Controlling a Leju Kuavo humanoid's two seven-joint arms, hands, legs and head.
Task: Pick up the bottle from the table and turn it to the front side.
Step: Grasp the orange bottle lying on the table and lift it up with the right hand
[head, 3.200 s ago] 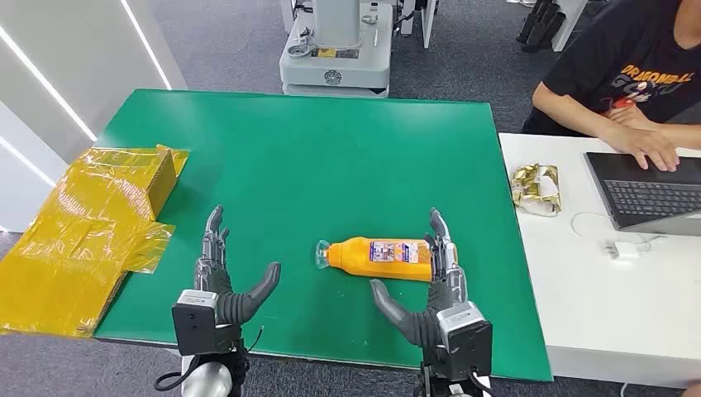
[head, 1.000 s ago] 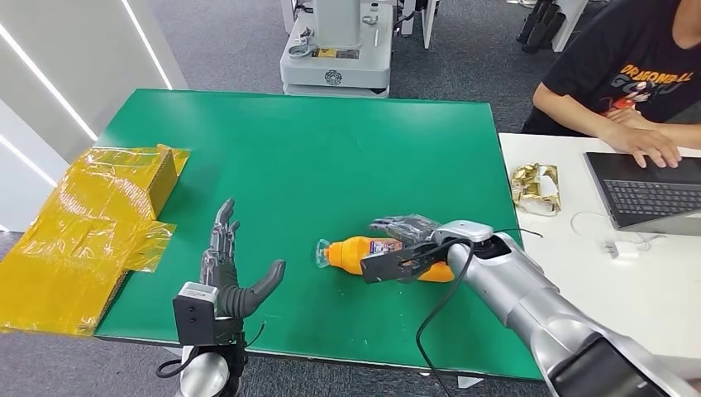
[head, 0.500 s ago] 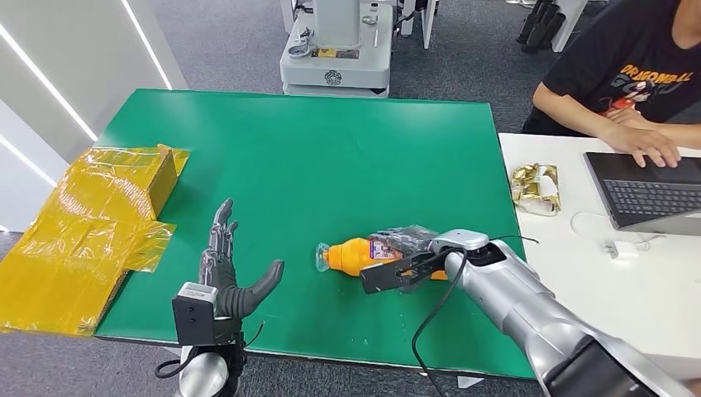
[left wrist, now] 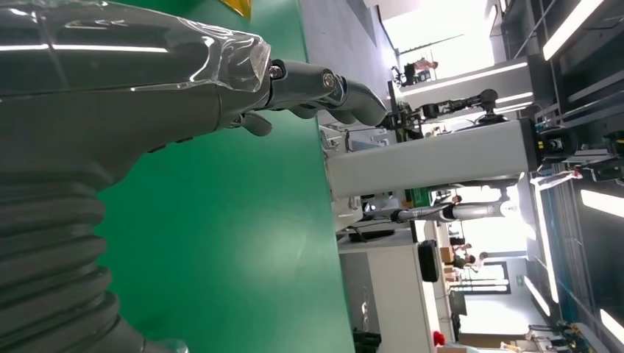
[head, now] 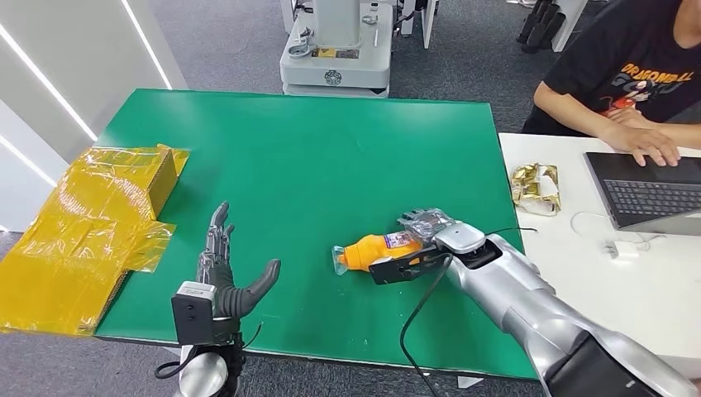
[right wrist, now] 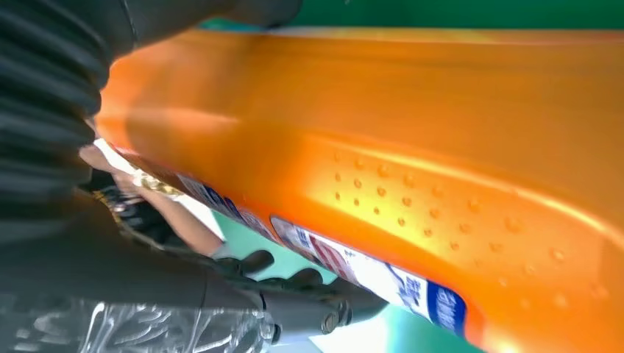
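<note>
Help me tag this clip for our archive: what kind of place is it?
Probably a robotics lab or test workspace. A green table serves as the work surface, another grey machine base stands behind it, and a person types at a laptop on a white desk alongside.

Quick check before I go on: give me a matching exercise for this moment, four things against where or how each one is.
Things:
1. orange bottle
2. left robot hand
3. yellow box
4. laptop

States:
A. on the white side table, a person's hand at its keys
B. lying on the table by the open right robot hand, clear cap pointing toward the left hand
C. at the left edge of the green table, beside crumpled yellow film
D. open, fingers apart, holding nothing, near the table's front edge

Pairs: 1-B, 2-D, 3-C, 4-A
</note>
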